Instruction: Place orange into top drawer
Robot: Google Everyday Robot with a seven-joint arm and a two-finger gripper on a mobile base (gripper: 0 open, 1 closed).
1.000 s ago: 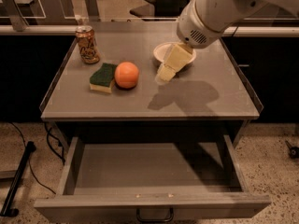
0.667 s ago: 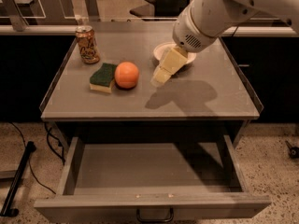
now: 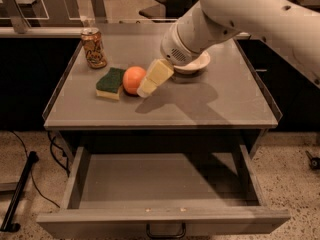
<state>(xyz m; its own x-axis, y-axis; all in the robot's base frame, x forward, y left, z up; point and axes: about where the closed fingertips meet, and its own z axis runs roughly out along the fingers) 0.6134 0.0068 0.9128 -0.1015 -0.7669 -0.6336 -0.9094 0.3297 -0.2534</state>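
The orange rests on the grey cabinet top, left of centre and touching the right side of a green-and-yellow sponge. My gripper, cream-coloured, hangs from the white arm just to the right of the orange, close against it and low over the top. The top drawer is pulled fully out below. It has nothing in it. Its grey front panel is nearest the camera, with the dark handle at its centre.
The green-and-yellow sponge lies left of the orange. A drink can stands at the back left. A white bowl sits behind my arm, partly hidden. A black cable runs over the speckled floor on the left.
My arm has swung left and down across the top, from in front of the white bowl to right beside the orange. The orange, sponge and can have not moved.
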